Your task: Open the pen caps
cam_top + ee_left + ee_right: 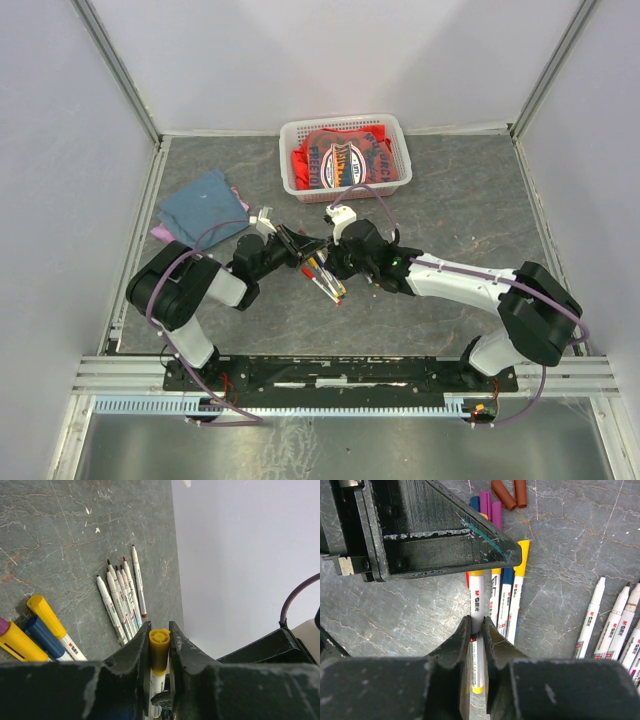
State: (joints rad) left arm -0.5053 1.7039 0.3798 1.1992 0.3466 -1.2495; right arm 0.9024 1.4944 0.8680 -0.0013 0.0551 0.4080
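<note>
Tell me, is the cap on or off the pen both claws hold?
On: the yellow cap sits on the pen's white barrel, pinched by the left gripper; the right gripper clamps the barrel.

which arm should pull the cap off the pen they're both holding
Left. The left gripper is closed around the yellow cap, while the right gripper clamps the same pen's white barrel, so the right looks better placed to hold it steady.
</note>
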